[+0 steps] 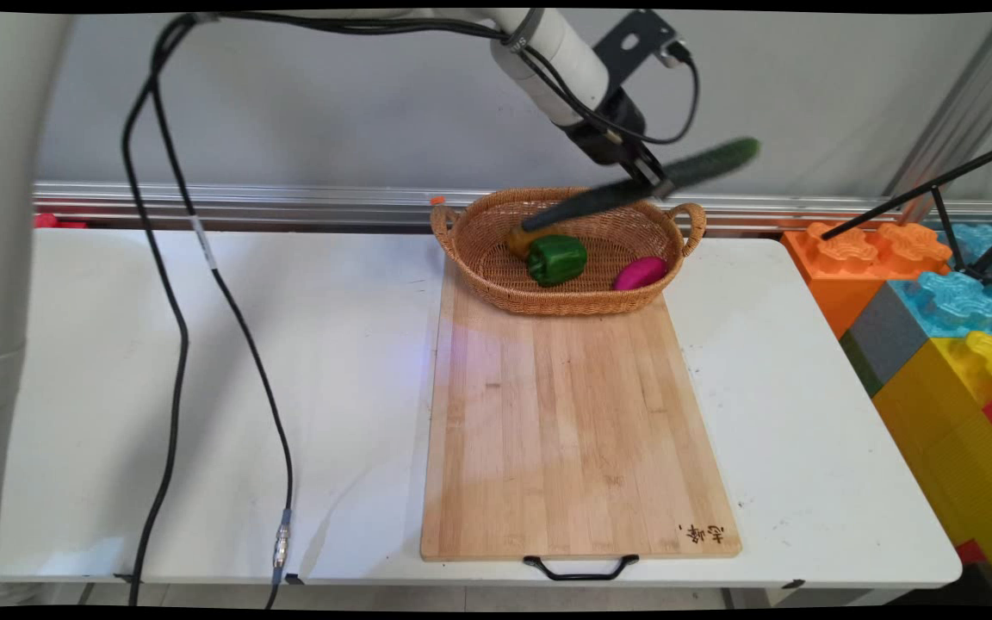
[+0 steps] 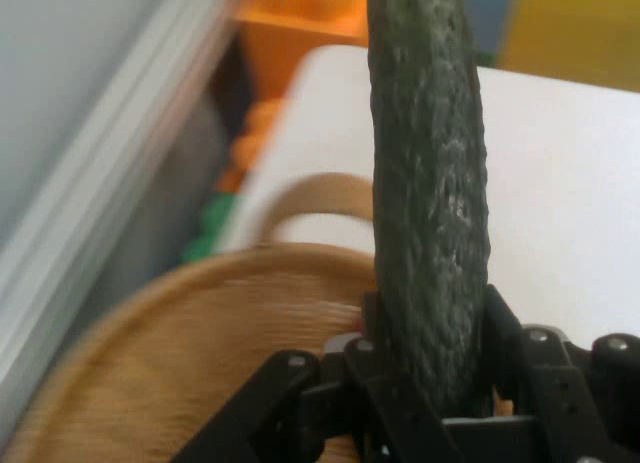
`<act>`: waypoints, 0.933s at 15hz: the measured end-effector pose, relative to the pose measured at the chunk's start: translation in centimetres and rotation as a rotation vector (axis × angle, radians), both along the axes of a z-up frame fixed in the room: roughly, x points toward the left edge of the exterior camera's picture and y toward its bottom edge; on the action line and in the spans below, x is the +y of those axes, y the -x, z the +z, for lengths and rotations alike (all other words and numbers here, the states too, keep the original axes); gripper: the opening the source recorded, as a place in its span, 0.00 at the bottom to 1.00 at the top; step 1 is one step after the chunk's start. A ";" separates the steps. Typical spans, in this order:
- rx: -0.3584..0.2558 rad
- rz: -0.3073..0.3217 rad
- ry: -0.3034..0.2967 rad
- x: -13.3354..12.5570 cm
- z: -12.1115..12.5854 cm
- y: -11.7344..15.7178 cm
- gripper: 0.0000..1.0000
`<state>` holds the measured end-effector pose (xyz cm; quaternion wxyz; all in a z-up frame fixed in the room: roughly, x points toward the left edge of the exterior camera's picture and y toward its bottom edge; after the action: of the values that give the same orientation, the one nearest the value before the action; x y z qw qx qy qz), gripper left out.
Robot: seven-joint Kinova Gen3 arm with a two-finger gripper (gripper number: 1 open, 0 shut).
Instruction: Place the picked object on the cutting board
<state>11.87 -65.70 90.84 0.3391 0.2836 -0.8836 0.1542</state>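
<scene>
Gripping a cucumber (image 1: 642,186) mid-length, the gripper (image 1: 653,179) hangs above the wicker basket (image 1: 461,245) | jaws clamped on it, cucumber airborne, tilted | green pepper (image 1: 557,258) and magenta piece (image 1: 639,273) lie inside | cutting board (image 1: 578,430) bare in front.

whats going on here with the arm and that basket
The arm's tool is shut on a long dark green cucumber, holding it in the air, tilted, above the far side of a wicker basket. In the basket lie a green bell pepper, a magenta egg-shaped thing and something yellow-orange, mostly hidden behind the pepper. The basket stands on the far end of a wooden cutting board on the white table.
</scene>
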 end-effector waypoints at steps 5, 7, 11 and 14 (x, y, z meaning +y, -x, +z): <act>0.017 -0.127 -0.145 6.1 0.1 1.9 0.00; 0.008 -0.156 -0.191 8.1 -0.5 2.1 0.00; -0.042 -0.180 -0.269 11.7 -3.8 1.6 0.00; -0.075 -0.181 -0.299 13.4 -6.8 1.1 0.00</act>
<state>10.75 -52.27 84.04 0.2727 0.2441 -0.9306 0.0004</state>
